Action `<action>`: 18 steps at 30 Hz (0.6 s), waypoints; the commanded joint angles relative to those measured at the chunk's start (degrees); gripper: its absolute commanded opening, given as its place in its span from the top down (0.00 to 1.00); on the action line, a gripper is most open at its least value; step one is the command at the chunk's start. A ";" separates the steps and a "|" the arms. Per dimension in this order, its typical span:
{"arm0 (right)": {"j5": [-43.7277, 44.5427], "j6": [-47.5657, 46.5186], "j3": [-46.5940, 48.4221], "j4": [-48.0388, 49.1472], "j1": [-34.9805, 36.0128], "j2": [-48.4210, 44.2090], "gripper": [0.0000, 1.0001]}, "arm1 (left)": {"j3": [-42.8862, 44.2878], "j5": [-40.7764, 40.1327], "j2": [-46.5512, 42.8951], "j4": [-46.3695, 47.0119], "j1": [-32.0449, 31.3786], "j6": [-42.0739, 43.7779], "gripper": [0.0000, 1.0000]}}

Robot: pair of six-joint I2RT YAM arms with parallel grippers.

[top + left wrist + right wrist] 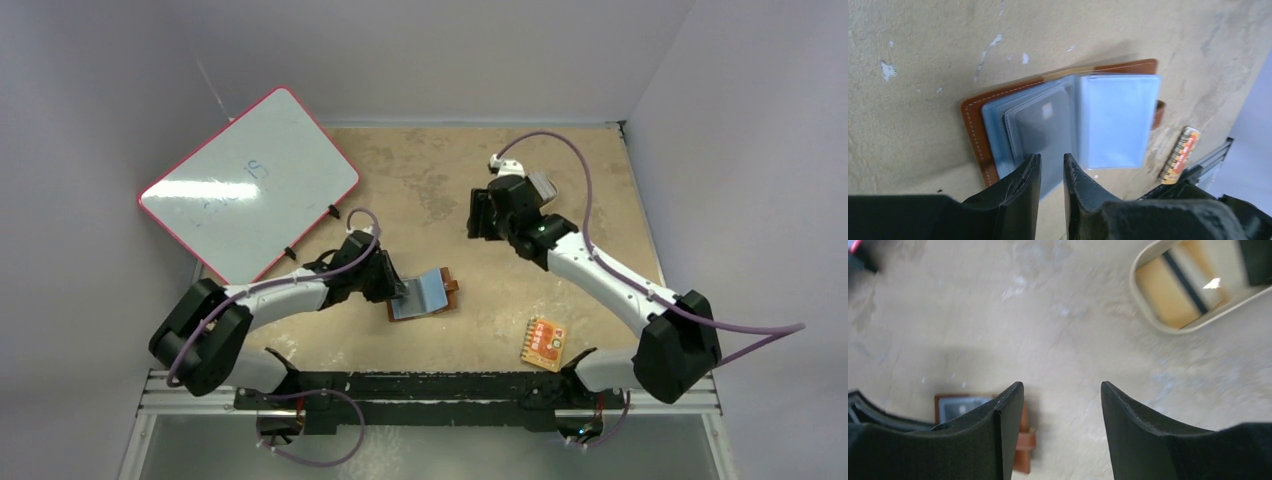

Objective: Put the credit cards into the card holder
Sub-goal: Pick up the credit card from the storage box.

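The card holder (428,293) lies open on the table, a brown leather wallet with bluish-grey clear pockets. In the left wrist view the card holder (973,125) shows a dark card with a small pale patch (1045,125) inside a hazy pocket. My left gripper (1052,167) hovers at the near edge of that pocket, jaws a narrow gap apart, nothing pinched. In the top view it (398,290) is at the wallet's left side. My right gripper (1062,390) is open and empty above bare table, right of the wallet (1023,440). A yellow-orange card with a black stripe (1183,275) lies in the dish.
A tan oval dish (1148,320) sits beyond my right gripper; the right arm hides it in the top view. An orange-red patterned packet (543,343) lies near the front right. A pink-rimmed whiteboard (250,185) leans at the back left.
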 commanded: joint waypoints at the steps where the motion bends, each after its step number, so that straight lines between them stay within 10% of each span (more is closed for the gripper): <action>1: 3.63 -10.94 6.06 0.36 -5.45 2.49 0.39 | 0.57 -2.53 3.76 1.58 -0.29 2.25 0.79; 18: 16.21 -31.48 15.59 7.79 -17.18 19.31 0.32 | 8.29 -8.42 -10.77 -12.59 -0.29 6.79 0.62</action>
